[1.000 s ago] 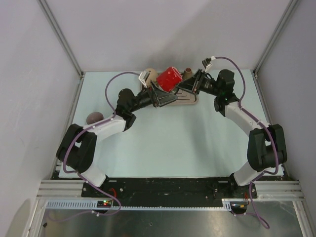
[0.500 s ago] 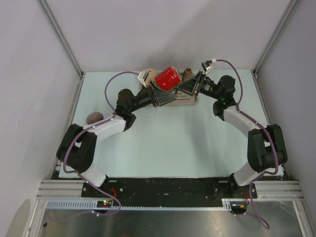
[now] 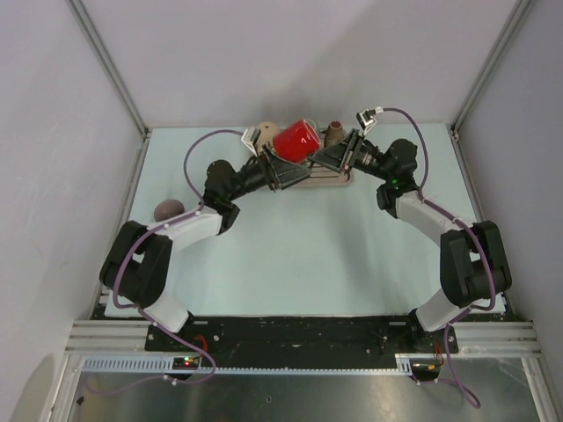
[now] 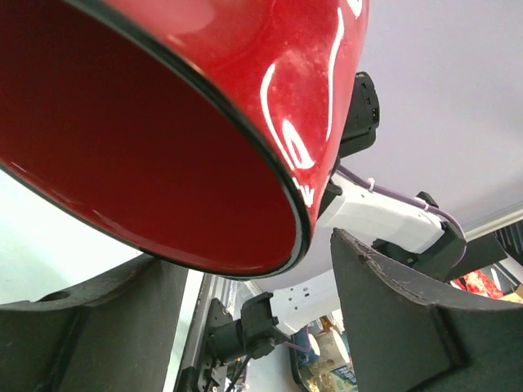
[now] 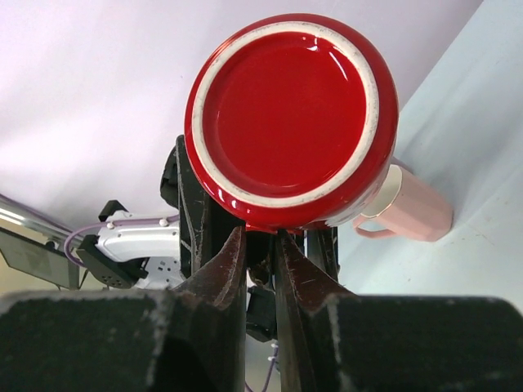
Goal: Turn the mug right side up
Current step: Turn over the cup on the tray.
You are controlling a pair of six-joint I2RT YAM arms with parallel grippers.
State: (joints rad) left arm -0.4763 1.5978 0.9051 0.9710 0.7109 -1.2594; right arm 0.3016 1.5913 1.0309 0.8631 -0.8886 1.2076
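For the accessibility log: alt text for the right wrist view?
Red mug, base toward the camera, fills the upper frame. The right pincer is closed on its lower edge; a pink cup shows behind at right.

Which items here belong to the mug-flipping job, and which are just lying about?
Job: red mug, held by the right end effector; left end effector open at its rim.
Lying about: pink cup, wooden board, brown lump.
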